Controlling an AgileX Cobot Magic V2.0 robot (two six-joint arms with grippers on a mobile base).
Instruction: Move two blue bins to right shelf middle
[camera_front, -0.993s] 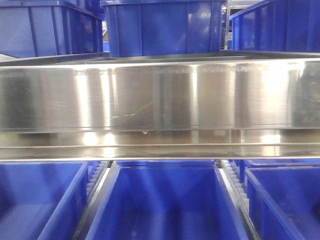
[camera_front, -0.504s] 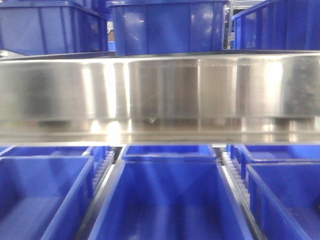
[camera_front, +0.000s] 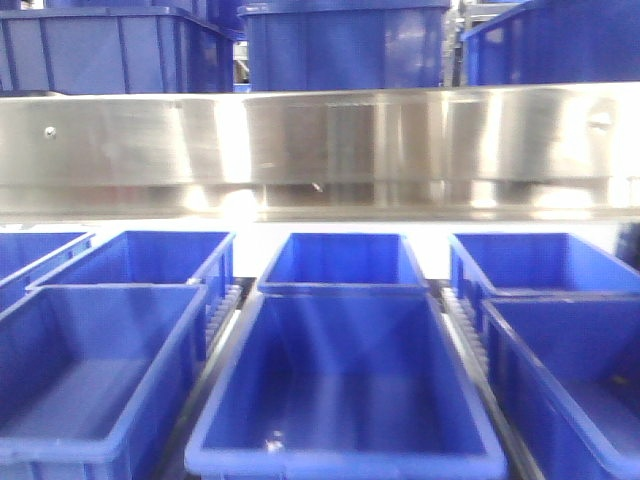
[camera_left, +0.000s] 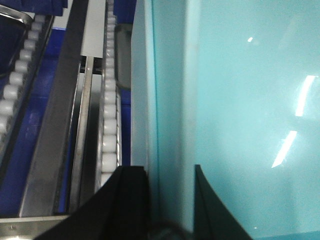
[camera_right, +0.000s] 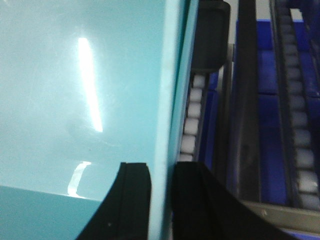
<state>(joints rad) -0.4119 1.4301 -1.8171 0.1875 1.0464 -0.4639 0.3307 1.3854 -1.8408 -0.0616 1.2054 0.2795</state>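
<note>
A pale cyan-blue bin fills the left wrist view (camera_left: 240, 100) and the right wrist view (camera_right: 75, 75). My left gripper (camera_left: 165, 170) straddles the bin's left wall, one finger outside and one inside, shut on it. My right gripper (camera_right: 161, 167) is shut on the bin's right wall in the same way. In the front view a blue bin (camera_front: 345, 390) sits low in the centre between two roller rails. A second bin (camera_front: 343, 262) stands right behind it. Neither gripper shows in the front view.
A wide steel shelf beam (camera_front: 320, 150) crosses above the bins, with more blue bins (camera_front: 345, 45) on the level above. Blue bins (camera_front: 100, 370) (camera_front: 570, 360) flank the centre lane. White roller rails (camera_left: 110, 115) (camera_right: 190, 120) run close beside the held bin.
The steel beam has shifted up in the front view and looks smaller. The bins below show more fully, including a back row. The centre bin's near rim has come into view.
</note>
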